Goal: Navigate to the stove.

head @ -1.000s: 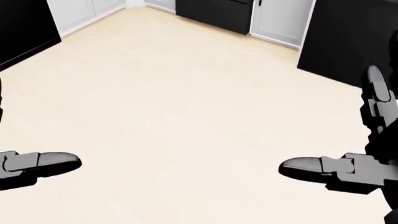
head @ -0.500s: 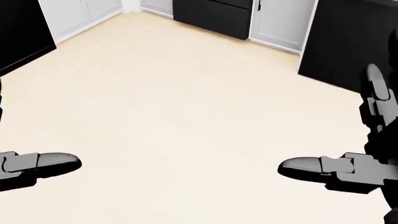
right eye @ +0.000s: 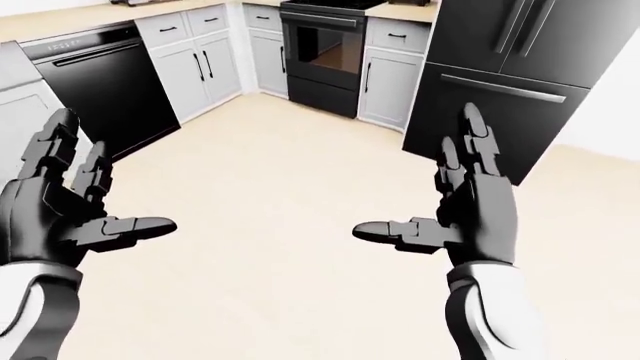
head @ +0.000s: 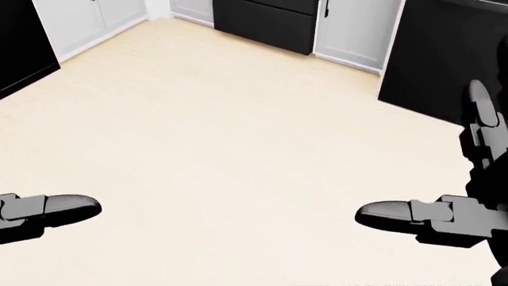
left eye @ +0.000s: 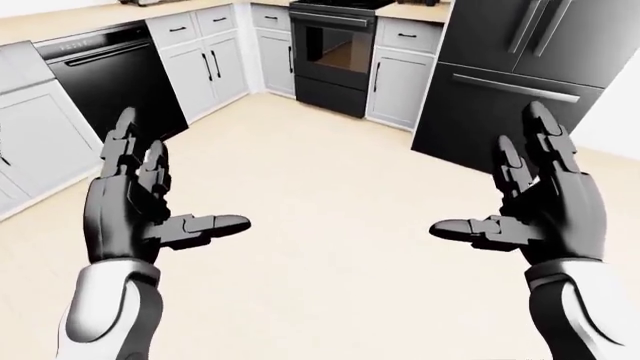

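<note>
Plainly, our left hand (left eye: 135, 210) is spread wide, its fingers pointing up and its thumb (left eye: 205, 224) stretched toward the middle, and it has hold of nothing. Our right hand (left eye: 540, 206) mirrors it on the right, fingers fanned upward, thumb (left eye: 470, 229) reaching inward, and it too is empty. Both hang over the pale wood floor (left eye: 330, 202), well apart from each other, with black forearms below them at the near edge of the left-eye view.

Beyond the hands, across the floor, we see the black stove (left eye: 335, 56) at the far middle of the left-eye view, its oven door with a window and a bar handle facing us. White cabinets (left eye: 400, 71) stand just beside it on either side. To its right a black refrigerator (left eye: 515, 82) rises with long bar handles. Along the left wall a black dishwasher (left eye: 115, 75) sits between more white cabinet doors under a tan countertop (left eye: 60, 22).
</note>
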You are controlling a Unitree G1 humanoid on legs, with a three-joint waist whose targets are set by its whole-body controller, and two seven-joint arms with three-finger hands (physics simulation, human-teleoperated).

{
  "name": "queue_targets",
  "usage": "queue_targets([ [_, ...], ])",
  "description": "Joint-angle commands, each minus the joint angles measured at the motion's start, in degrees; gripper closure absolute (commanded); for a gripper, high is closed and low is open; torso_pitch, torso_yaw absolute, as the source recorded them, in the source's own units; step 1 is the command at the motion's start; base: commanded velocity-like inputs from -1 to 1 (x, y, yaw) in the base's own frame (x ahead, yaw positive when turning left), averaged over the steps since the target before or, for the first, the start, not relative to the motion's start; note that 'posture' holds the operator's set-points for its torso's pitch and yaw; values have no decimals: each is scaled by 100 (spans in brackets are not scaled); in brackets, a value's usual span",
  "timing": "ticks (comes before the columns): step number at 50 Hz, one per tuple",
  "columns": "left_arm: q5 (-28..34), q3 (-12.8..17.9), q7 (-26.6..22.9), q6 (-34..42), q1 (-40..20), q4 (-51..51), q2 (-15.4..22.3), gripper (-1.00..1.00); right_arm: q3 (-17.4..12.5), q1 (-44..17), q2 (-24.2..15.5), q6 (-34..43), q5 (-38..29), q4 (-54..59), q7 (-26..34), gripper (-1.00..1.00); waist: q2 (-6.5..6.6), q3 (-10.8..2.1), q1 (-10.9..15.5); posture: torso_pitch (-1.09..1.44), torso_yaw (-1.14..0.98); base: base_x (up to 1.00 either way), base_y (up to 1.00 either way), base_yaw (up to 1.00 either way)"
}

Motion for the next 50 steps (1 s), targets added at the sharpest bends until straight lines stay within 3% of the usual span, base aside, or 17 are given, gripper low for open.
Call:
queue_targets([
  [1, 7, 86, 10, -137, -118, -186, 87, -100, 26, -101, -23, -162, 0, -153, 9, -100, -102, -90, 33, 0, 0, 18, 0, 0],
  [8, 18, 76, 2, -178, -124, -132, 94, -100, -48, -207, -33, -13, 67, -232, -48, -100, 265, -19, -33, 0, 0, 18, 0, 0],
  [11, 7, 84, 4, -152, -137, -146, 99, -100, -28, -182, -55, -83, 72, -177, -54, -100, 727, -156, -68, 0, 0, 18, 0, 0],
  [12, 21, 67, 3, -167, -129, -139, 99, -100, 12, -156, -50, -123, 54, -157, -54, -100, 550, -130, 10, 0, 0, 18, 0, 0],
  [14, 28, 55, 5, -159, -140, -139, 98, -100, 11, -169, -61, -108, 56, -155, -50, -100, 595, -70, 15, 0, 0, 18, 0, 0],
  [20, 120, -33, -27, -256, -106, -70, 64, -100, 45, -175, -66, -126, 36, -118, -52, -100, 299, -73, 66, 0, 0, 18, 0, 0],
  [24, 116, -22, -26, -201, -148, -85, 74, -100, 76, -213, -65, -107, 13, -105, -60, -100, -235, -180, 83, 0, 0, 18, 0, 0],
  [25, 126, -30, -36, -240, -141, -52, 68, -100, 66, -225, -67, -82, 21, -118, -60, -100, -8, -139, 13, 0, 0, 18, 0, 0],
  [27, 140, -37, -44, -250, -141, -42, 71, -100, 47, -226, -72, -96, 22, -107, -50, -100, -93, -94, 12, 0, 0, 18, 0, 0],
  [33, 147, -1, -57, -231, -185, -2, 83, -100, 38, -240, -70, -76, 35, -115, -64, -100, 203, -21, -27, 0, 0, 18, 0, 0],
  [35, 165, -40, -50, -238, -156, -40, 78, -100, 18, -243, -71, -56, 57, -127, -62, -100, 400, -40, -55, 0, 0, 18, 0, 0],
  [37, 187, -42, -53, -256, -162, 1, 79, -100, 25, -252, -78, -46, 61, -130, -67, -100, 783, -182, -61, 0, 0, 18, 0, 0],
  [38, 152, -3, -44, -166, -202, -52, 88, -100, 5, -272, -87, -23, 74, -135, -68, -100, 531, -100, 15, 0, 0, 17, 0, 0],
  [40, 170, -17, -54, -214, -206, -1, 99, -100, 5, -263, -88, -30, 77, -137, -72, -100, 590, -97, 26, 0, 0, 18, 0, 0],
  [46, 133, 43, -21, -182, -287, 87, 166, -100, 13, -288, -89, 9, 71, -145, -79, -100, 291, -74, 67, 0, 0, 18, 0, 0],
  [48, 125, 49, -21, -187, -306, 113, 173, -100, 27, -308, -95, 17, 69, -127, -89, -100, 100, -79, 89, 0, 0, 18, 0, 0],
  [50, 138, 29, -25, -234, -298, 157, 176, -100, 66, -297, -99, -14, 44, -92, -89, -100, -268, -191, 80, 0, 0, 18, 0, 0],
])
